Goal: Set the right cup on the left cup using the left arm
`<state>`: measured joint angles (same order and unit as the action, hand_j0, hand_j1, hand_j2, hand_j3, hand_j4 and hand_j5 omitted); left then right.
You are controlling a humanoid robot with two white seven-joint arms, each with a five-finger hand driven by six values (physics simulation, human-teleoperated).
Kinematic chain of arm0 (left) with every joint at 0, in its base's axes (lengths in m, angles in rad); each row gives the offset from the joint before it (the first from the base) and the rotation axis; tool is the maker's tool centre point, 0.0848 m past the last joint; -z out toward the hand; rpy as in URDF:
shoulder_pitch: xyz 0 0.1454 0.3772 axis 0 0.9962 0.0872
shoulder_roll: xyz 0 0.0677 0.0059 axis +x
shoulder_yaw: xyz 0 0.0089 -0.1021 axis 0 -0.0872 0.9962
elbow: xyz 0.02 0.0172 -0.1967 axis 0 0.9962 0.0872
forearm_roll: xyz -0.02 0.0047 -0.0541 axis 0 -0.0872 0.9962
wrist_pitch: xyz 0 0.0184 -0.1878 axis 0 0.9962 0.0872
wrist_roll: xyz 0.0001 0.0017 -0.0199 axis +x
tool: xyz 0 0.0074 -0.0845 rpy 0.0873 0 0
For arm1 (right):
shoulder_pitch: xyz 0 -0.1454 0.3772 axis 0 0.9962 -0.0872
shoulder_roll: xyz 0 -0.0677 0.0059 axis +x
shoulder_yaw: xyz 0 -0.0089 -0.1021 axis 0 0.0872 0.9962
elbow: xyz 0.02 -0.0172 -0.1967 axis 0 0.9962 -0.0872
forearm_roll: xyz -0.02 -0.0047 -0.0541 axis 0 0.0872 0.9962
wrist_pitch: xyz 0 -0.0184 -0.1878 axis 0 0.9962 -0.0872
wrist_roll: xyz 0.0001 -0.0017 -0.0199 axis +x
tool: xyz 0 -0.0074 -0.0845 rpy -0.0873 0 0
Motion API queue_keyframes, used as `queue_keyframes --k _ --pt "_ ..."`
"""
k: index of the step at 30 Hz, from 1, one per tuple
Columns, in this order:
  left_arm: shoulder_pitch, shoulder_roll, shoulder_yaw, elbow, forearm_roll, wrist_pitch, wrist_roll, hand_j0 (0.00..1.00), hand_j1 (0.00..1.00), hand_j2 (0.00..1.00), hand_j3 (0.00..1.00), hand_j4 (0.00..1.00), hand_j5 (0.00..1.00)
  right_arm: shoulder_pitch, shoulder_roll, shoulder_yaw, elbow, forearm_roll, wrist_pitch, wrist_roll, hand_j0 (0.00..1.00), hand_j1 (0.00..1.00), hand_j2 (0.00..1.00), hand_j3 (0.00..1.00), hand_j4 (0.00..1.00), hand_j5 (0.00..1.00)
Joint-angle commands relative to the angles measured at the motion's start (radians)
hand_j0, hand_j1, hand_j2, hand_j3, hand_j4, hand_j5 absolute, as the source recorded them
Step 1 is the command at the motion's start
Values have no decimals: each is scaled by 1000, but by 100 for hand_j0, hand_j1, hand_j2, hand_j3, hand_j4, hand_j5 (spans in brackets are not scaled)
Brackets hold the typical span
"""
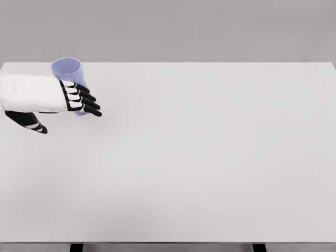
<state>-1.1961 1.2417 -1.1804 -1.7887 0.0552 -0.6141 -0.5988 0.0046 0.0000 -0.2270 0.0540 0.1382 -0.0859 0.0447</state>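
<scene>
We pick up our left hand [52, 100] at the far left of the head view, white-backed with black fingers [86, 100] stretched out straight and spread, the thumb hanging low and apart, so it grips nothing. Just behind those fingers stands a pale lavender plastic cup [68, 73], upright with its mouth open, its lower half hidden by the hand; we cannot tell whether the fingers touch its wall or merely pass in front. That is the only cup outline we see (a second one nested inside or under it would be hard to make out from here). The cup sits near the far left corner of the wide white worktop [210, 157]. Our read: with the hand open beside a standing cup, the stacking looks either done and released or not yet gripped, and this view alone does not settle which.
</scene>
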Motion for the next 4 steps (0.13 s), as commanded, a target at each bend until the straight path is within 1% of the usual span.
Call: queue_keyframes --k 1,4 --pt "6 -33 2 0 8 3 1 100 100 100 100 100 100 0 0 0 1 0 0 0 100 100 100 100 100 100" --pt "38 -56 5 0 6 3 1 100 100 100 100 100 100 0 0 0 0 0 0 0 100 100 100 100 100 100"
